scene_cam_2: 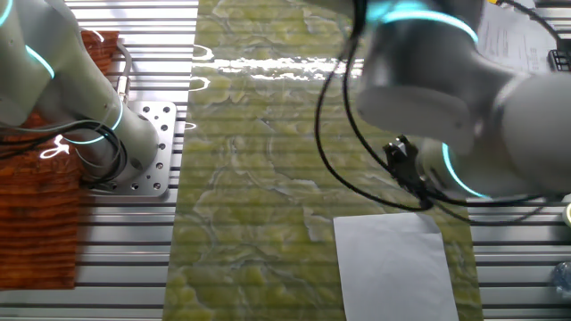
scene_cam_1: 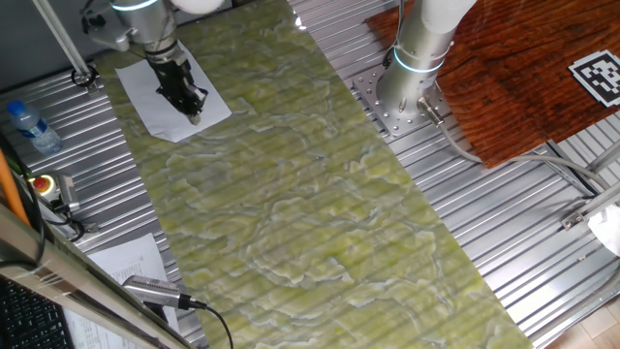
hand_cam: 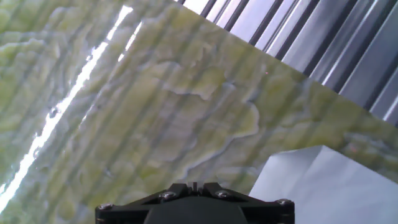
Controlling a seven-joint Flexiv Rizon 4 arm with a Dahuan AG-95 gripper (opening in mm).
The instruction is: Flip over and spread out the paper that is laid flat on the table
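Note:
The white blank paper [scene_cam_1: 155, 85] lies flat at the far left end of the green marbled table [scene_cam_1: 291, 194]. My gripper [scene_cam_1: 194, 114] points down at the paper's edge near one corner, its black fingers close together with nothing seen between them. In the other fixed view the gripper [scene_cam_2: 419, 198] sits at the top right corner of the paper [scene_cam_2: 397, 267]. In the hand view the fingertips [hand_cam: 180, 188] are over bare table [hand_cam: 155, 106], and the paper [hand_cam: 329, 186] lies just to their right.
A second arm's base [scene_cam_1: 412, 58] stands on the ribbed metal [scene_cam_1: 504, 223] beside a reddish wood panel [scene_cam_1: 523, 68]. A water bottle [scene_cam_1: 27, 126], a printed sheet [scene_cam_1: 131, 260] and a silver tool [scene_cam_1: 155, 289] lie left of the table.

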